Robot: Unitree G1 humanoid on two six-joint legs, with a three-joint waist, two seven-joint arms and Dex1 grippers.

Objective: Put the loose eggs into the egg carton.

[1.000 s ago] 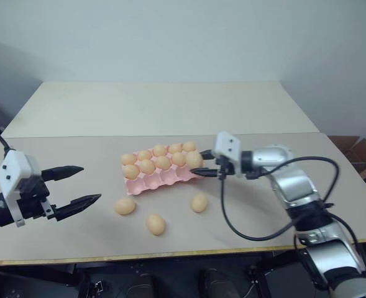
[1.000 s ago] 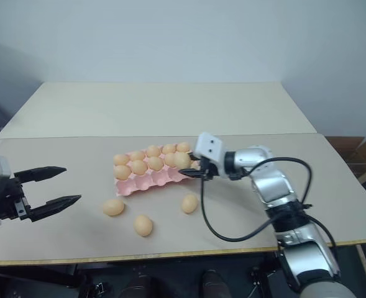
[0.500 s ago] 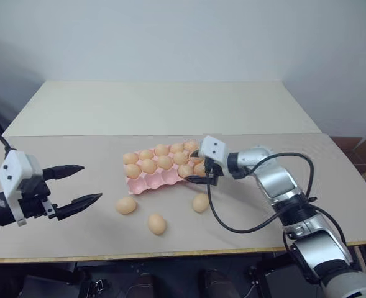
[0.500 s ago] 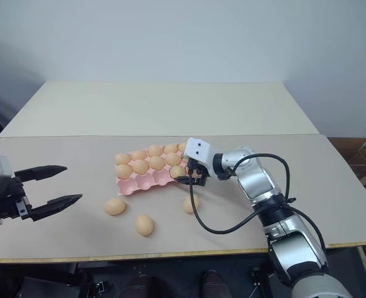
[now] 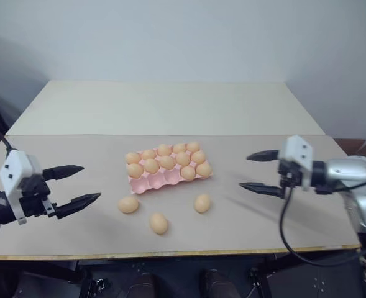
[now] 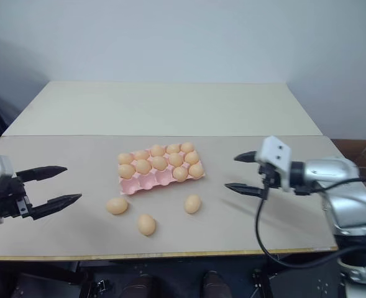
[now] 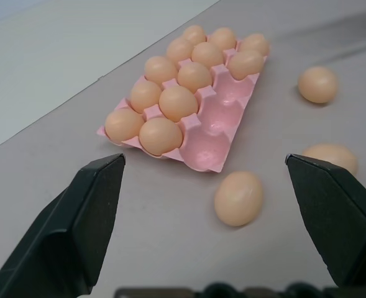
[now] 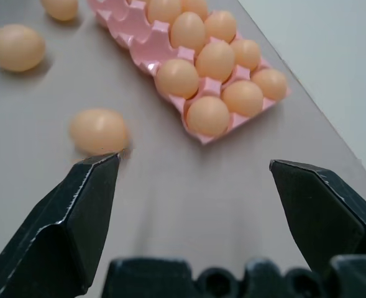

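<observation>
Your egg carton (image 5: 170,176) sits mid-frame on the bench (image 5: 77,149), its two far rows full and three near cups bare. Three loose eggs (image 5: 158,223) lie just below it toward the bottom edge. Your left gripper (image 5: 89,184) at lower left and right gripper (image 5: 252,171) at right both hover with jaws apart, holding nothing.

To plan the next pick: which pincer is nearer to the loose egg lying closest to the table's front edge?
Left, though only slightly. The left pincer hangs open toward the robot's left of that egg; the right pincer is open farther off, to its right and a bit beyond.
</observation>
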